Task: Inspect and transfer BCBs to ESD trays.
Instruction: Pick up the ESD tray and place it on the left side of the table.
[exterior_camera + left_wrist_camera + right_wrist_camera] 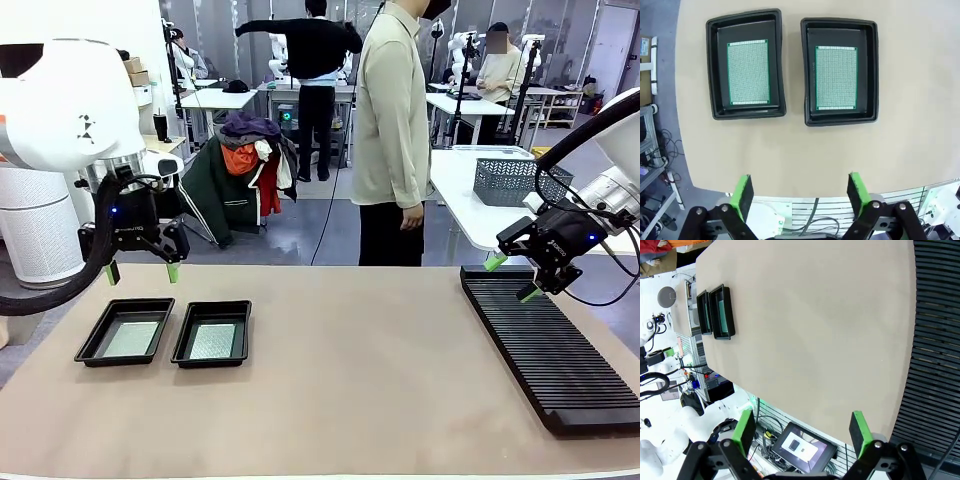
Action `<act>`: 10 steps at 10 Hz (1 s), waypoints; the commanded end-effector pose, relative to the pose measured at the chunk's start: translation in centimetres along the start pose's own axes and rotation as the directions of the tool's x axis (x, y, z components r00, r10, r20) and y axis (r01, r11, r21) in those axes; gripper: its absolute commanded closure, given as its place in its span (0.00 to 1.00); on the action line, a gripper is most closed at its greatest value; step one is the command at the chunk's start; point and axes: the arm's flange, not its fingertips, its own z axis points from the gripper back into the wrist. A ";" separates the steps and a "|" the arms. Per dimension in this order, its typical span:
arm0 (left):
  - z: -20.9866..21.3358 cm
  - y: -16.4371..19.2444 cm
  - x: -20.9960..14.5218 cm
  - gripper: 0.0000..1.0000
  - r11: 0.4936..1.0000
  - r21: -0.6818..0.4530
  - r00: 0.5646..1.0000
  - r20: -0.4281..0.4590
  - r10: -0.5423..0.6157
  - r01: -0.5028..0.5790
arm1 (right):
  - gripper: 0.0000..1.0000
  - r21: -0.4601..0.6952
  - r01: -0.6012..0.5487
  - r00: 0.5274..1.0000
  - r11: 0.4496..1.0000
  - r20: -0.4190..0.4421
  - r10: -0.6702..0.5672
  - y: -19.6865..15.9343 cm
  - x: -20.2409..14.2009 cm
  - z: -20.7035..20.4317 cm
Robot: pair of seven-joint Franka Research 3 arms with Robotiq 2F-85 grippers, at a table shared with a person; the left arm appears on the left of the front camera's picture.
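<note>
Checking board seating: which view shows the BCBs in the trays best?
The left wrist view: it looks straight down on both BCBs, flat inside their trays. The front view shows them obliquely; the right wrist view, distant and edge-on.

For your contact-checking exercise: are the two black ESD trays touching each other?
Apart. The left wrist view shows a strip of bare table between the left-hand tray and the right-hand tray along their whole length.

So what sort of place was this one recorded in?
Probably a robotics lab or test floor: two ESD trays holding BCBs on a covered table, a slotted rack, and more workbenches behind.
</note>
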 end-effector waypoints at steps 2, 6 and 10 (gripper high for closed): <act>0.8 0.3 0.3 0.00 0.998 0.036 0.998 0.012 0.053 -0.054 | 0.00 -0.010 0.018 1.000 1.000 0.004 -0.018 0.2 -0.2 0.0; 0.3 0.0 0.0 0.00 1.000 -0.001 1.000 0.006 0.000 0.000 | 0.00 -0.010 0.018 1.000 1.000 0.004 -0.018 0.2 -0.2 0.0; 0.3 0.0 0.0 0.00 1.000 -0.001 1.000 0.006 0.000 0.000 | 0.00 -0.010 0.018 1.000 1.000 0.004 -0.018 0.2 -0.2 0.0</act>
